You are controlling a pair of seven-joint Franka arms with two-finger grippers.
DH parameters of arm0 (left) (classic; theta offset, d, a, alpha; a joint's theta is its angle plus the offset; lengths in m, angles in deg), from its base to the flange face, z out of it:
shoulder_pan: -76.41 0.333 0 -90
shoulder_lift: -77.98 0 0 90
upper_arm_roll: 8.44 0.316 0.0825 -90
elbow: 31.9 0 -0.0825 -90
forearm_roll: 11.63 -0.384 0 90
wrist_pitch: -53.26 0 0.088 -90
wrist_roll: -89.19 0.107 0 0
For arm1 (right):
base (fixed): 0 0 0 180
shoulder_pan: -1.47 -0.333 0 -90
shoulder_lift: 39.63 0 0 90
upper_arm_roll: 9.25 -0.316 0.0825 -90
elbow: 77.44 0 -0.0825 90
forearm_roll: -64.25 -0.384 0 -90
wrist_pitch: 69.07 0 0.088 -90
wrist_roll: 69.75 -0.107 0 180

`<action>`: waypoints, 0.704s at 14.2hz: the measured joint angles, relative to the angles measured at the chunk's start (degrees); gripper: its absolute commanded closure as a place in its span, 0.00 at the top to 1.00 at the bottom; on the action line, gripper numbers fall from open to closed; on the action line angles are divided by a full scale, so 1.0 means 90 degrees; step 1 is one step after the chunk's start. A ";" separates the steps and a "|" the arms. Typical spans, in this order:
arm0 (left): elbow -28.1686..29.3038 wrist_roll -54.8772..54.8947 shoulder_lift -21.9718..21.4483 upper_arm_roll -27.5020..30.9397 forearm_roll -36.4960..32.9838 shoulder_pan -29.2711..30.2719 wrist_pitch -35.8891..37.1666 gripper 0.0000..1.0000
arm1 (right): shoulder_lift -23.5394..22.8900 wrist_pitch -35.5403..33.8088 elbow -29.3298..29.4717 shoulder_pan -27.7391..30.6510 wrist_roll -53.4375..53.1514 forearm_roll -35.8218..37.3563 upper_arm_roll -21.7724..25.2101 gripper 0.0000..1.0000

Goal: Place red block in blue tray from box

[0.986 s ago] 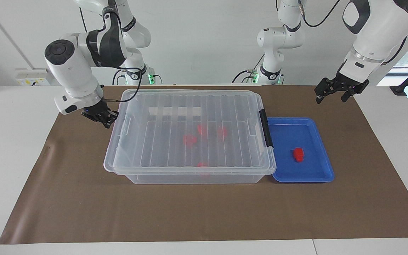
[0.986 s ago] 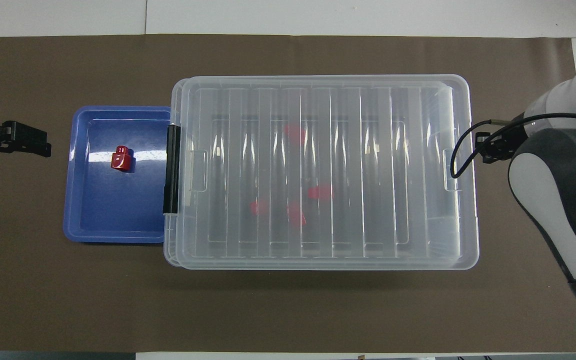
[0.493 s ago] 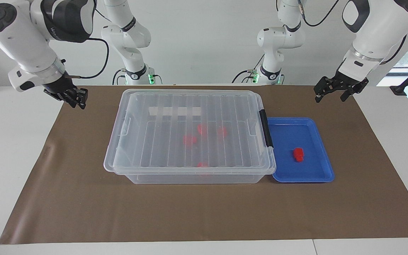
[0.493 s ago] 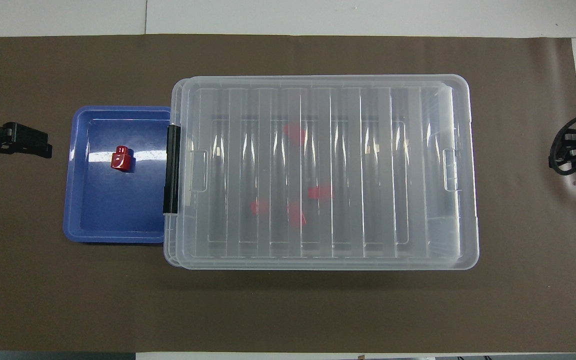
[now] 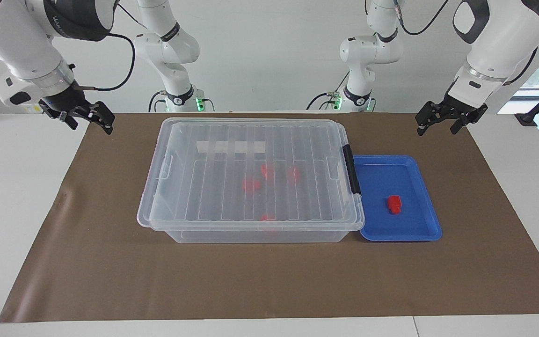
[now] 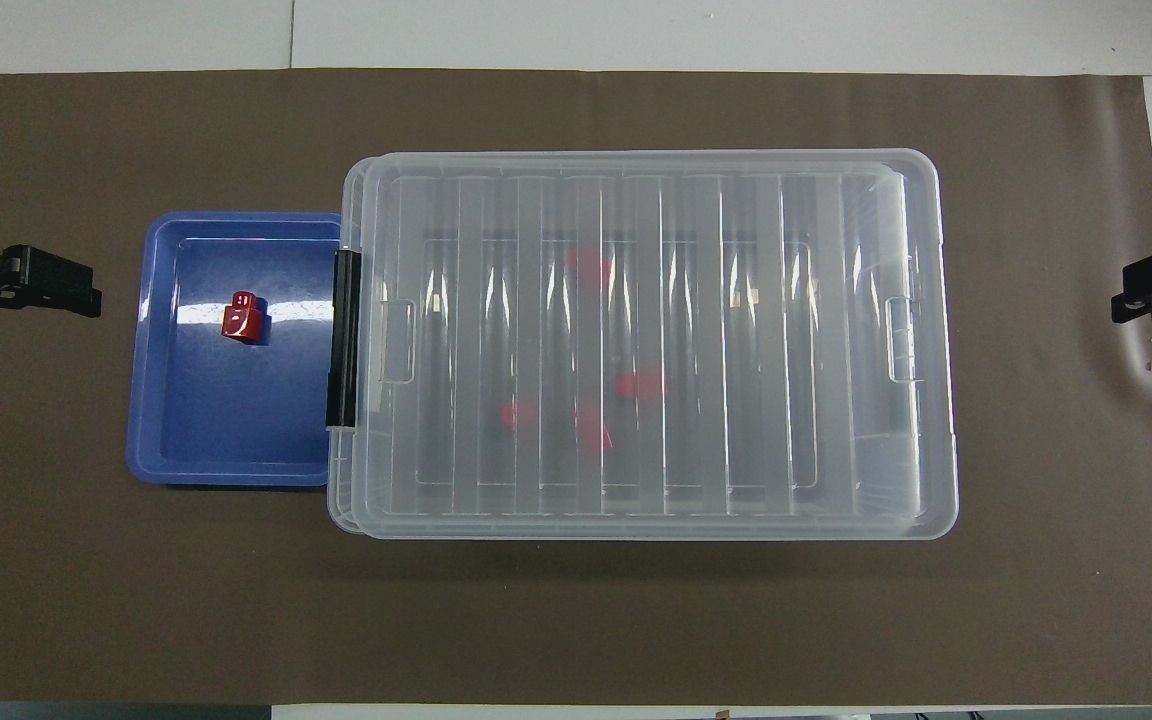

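Observation:
The box (image 5: 204,187) is a clear bin with its ribbed lid shut and a black latch (image 5: 351,169) on the end toward the left arm. Several red blocks (image 5: 251,185) show blurred through the lid (image 6: 636,340). The blue tray (image 5: 400,235) lies against the latch end and holds one red block (image 5: 394,204), which also shows in the overhead view (image 6: 241,318) in the tray (image 6: 226,430). My left gripper (image 5: 437,130) hangs open and empty over the mat near the tray (image 6: 61,290). My right gripper (image 5: 90,125) (image 6: 1141,300) hangs open and empty over the mat's edge, apart from the box.
A brown mat (image 5: 269,281) covers the table's middle, with white table at both ends. The arm bases (image 5: 176,100) stand at the robots' edge. Bare mat lies between the box and the edge farthest from the robots.
My right gripper has lifted away from the box's end toward the right arm's end of the table. The left arm, box, tray and blocks have not moved.

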 measured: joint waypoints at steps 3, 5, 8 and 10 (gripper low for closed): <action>0.0000 0.0000 0.0000 0.0008 0.0000 0.0000 0.0001 1.00 | 0.0000 0.0102 0.0012 -0.0002 0.0001 0.0000 -0.0008 1.00; 0.0000 0.0000 0.0000 0.0018 0.0000 0.0001 0.0001 1.00 | 0.0001 0.0149 0.0073 -0.0003 0.0011 0.0000 -0.0008 1.00; 0.0000 0.0013 -0.0002 0.0022 0.0000 0.0001 0.0001 1.00 | 0.0003 0.0149 0.0134 -0.0003 0.0085 0.0000 -0.0004 1.00; 0.0000 0.0078 -0.0003 0.0013 0.0003 -0.0009 -0.0001 1.00 | 0.0024 0.0149 0.0145 -0.0002 0.0108 0.0001 0.0008 1.00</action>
